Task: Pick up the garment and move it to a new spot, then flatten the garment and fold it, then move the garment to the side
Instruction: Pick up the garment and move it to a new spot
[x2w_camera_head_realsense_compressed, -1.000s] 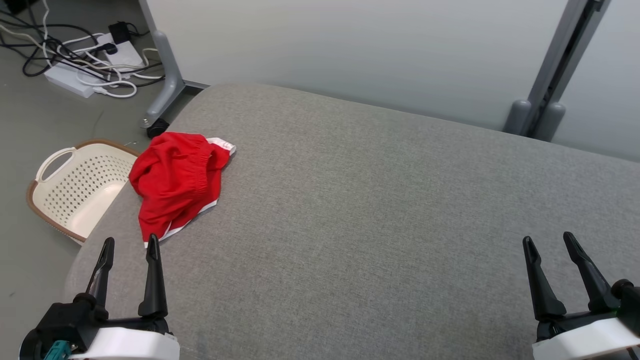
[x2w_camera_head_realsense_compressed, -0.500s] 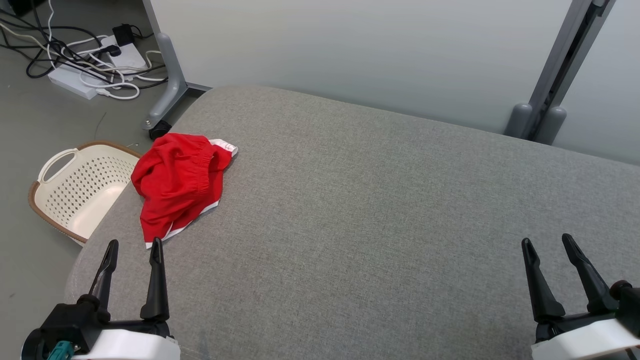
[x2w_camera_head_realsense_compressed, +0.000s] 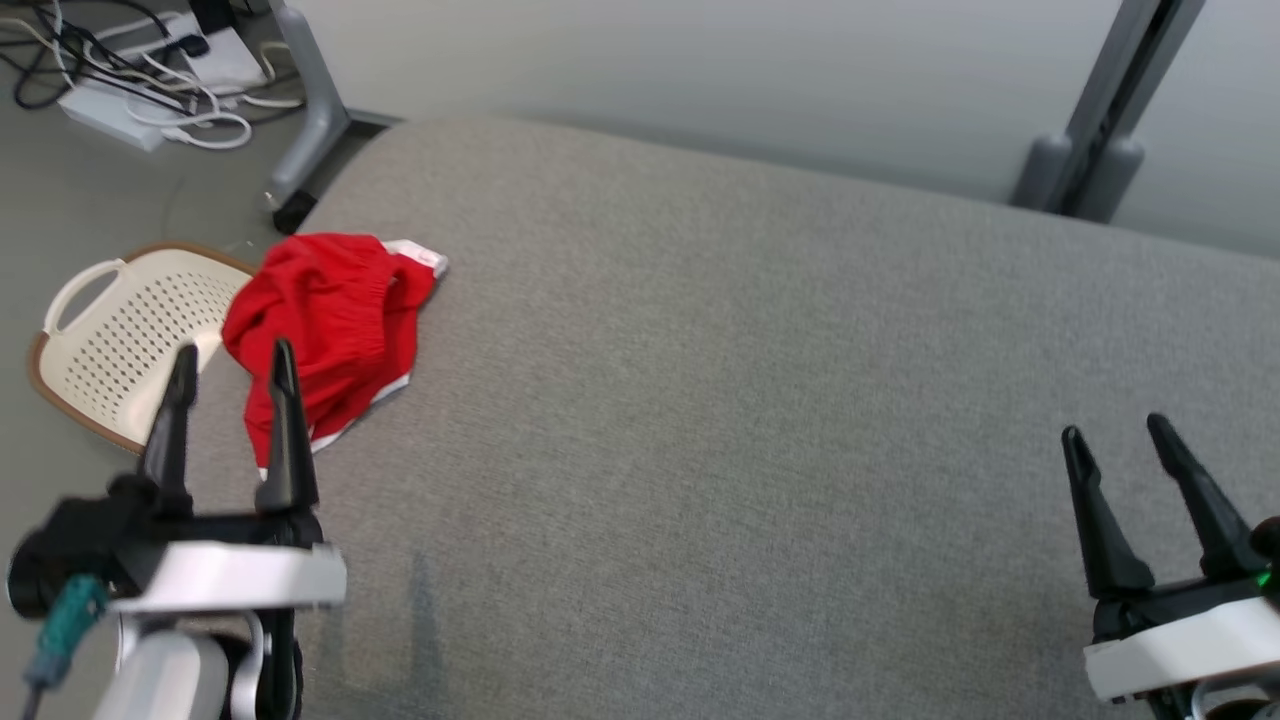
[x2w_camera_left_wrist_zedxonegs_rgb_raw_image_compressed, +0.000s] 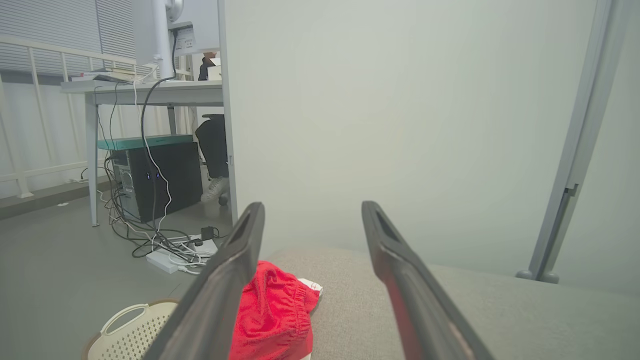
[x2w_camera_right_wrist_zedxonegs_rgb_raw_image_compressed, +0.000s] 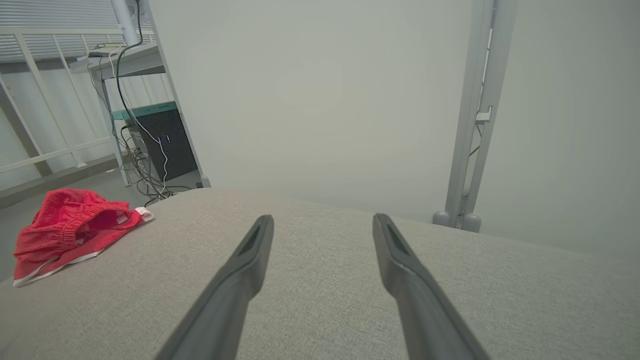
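Observation:
A crumpled red garment (x2w_camera_head_realsense_compressed: 330, 330) with white trim lies near the left edge of the grey padded surface (x2w_camera_head_realsense_compressed: 750, 400). The left wrist view catches the garment (x2w_camera_left_wrist_zedxonegs_rgb_raw_image_compressed: 272, 320) low down, just past the left finger; in the right wrist view the garment (x2w_camera_right_wrist_zedxonegs_rgb_raw_image_compressed: 70, 227) sits far left. My left gripper (x2w_camera_head_realsense_compressed: 230, 350) hovers open over the garment's near left part, raised above it, with nothing between its fingers. Near the lower right, my right gripper (x2w_camera_head_realsense_compressed: 1115, 430) stands open and empty above the bare surface.
A cream perforated basket (x2w_camera_head_realsense_compressed: 110, 345) with a brown rim sits on the floor just left of the surface. Power strips and cables (x2w_camera_head_realsense_compressed: 140, 85) lie on the floor at the back left, beside a wheeled stand leg (x2w_camera_head_realsense_compressed: 300, 170). A pale partition wall runs behind.
The head camera has tilted, shifting the whole picture. My left gripper has risen and reached forward, its fingertips now overlapping the garment. The garment itself lies as before.

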